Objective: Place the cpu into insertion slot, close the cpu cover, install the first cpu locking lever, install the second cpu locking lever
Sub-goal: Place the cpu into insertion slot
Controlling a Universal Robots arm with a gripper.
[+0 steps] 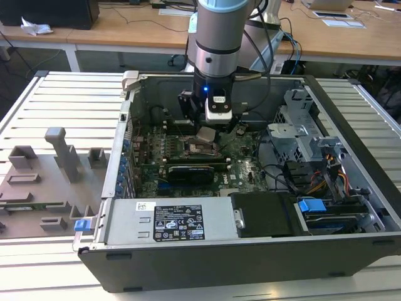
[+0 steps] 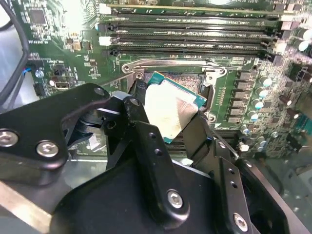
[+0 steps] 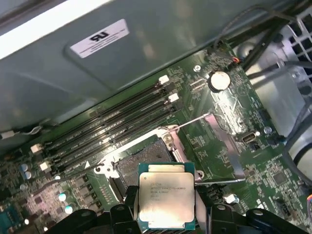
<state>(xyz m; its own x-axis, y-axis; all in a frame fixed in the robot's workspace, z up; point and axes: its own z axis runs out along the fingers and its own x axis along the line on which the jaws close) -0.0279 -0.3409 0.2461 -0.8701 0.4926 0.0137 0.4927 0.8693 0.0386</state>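
The gripper (image 2: 168, 119) grips the chip (image 3: 166, 197) by two opposite edges, holding it tilted just above the open socket (image 3: 141, 163) in the far half of the case (image 1: 250, 263). The first wrist view shows the socket lying off toward the memory slots (image 3: 112, 122); the exterior view shows the gap beneath

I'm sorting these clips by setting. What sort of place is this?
Probably a robotics lab or workshop: an open computer case lies on a slatted metal table, wooden desks with cables stand behind, and the gripper holds the cpu over the insertion slot.
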